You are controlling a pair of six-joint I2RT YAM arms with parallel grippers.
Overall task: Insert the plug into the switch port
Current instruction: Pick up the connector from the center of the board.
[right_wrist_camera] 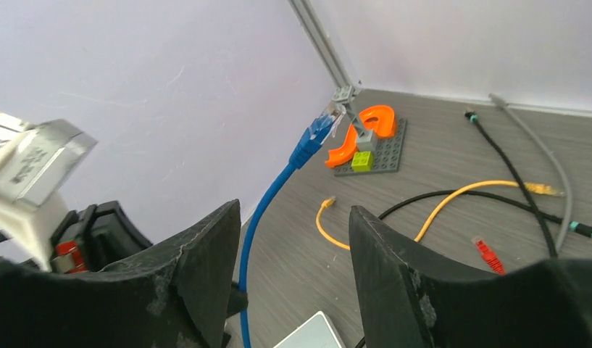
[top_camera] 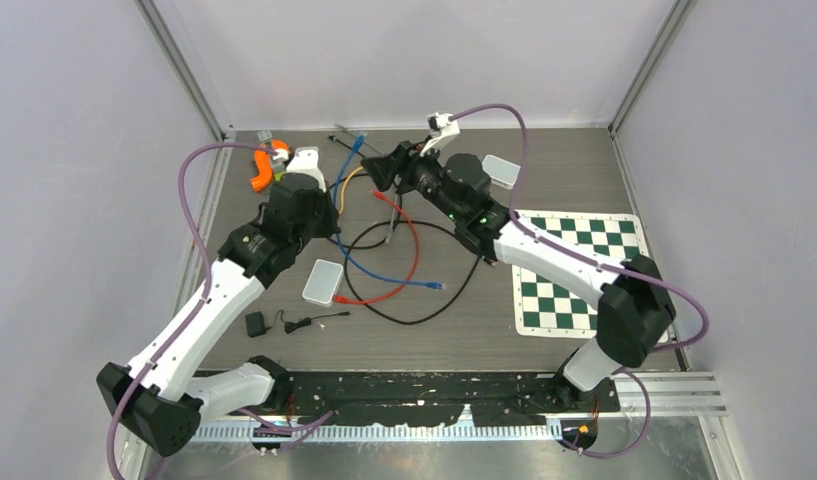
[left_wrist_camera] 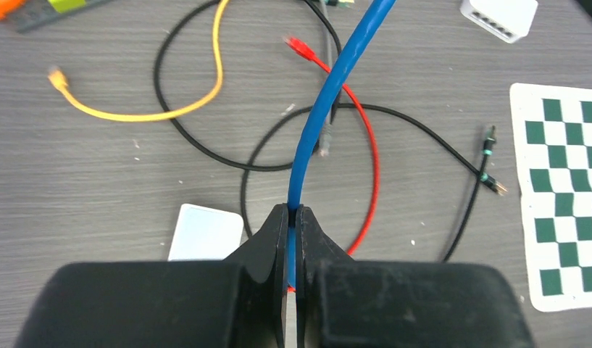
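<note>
Up above the grey table (left_wrist_camera: 75, 188), the blue Ethernet cable (left_wrist_camera: 329, 101) rises from the left gripper (left_wrist_camera: 293, 212), which is pinched tight on it well below the plug (right_wrist_camera: 318, 134) — so the tip stands free just ahead of the right gripper (right_wrist_camera: 294, 210), fingers wide apart. Light and springy, the cable likely steers poorly; the rigid plug body, behind its brittle clip, looks the better hold for reaching the white switch (left_wrist_camera: 499, 16) — well apart.

The blue cable (left_wrist_camera: 329, 94) is being pinched in the left gripper (left_wrist_camera: 293, 212) and held off the table (left_wrist_camera: 97, 181); its clear-tipped plug (right_wrist_camera: 318, 130) is being held aloft; the white switch (left_wrist_camera: 499, 16) is lying flat, well apart, its port row being shown.
</note>
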